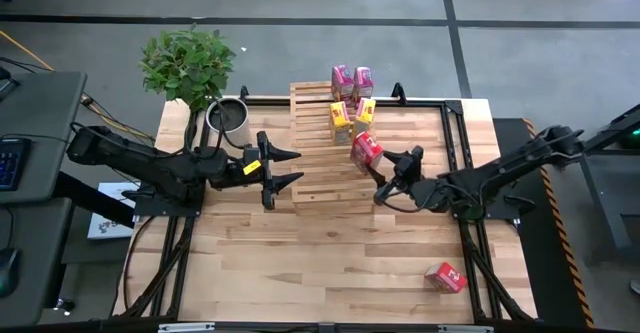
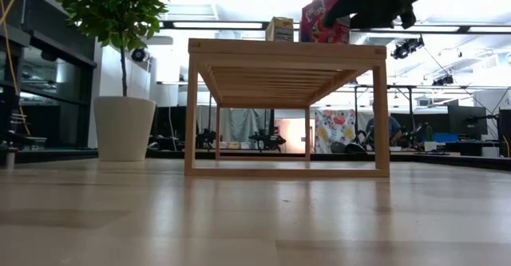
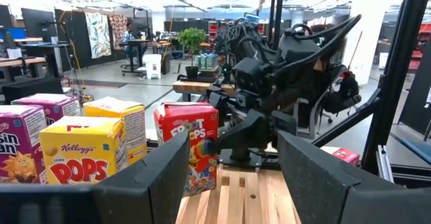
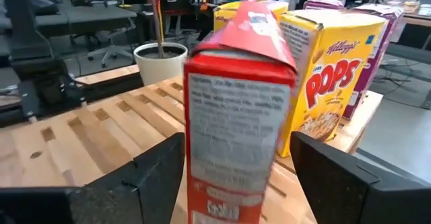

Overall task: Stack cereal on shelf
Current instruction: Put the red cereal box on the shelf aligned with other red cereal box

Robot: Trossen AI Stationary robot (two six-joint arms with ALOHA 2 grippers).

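On the shelf (image 1: 318, 143), the right end effector (image 1: 385, 178), fingers apart, flanks a red cereal box (image 1: 366, 150); the left end effector (image 1: 284, 169) is open too.

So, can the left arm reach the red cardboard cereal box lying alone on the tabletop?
Probably not easily: the red box lies on the right arm's side, far from the left gripper, which hovers open over the wooden slatted shelf.

Six small cardboard cereal boxes: two pink (image 1: 352, 79), two yellow (image 1: 342, 120), two red (image 1: 366, 150); one slatted light-wood rack (image 1: 320, 163); one potted plant (image 1: 190, 63).
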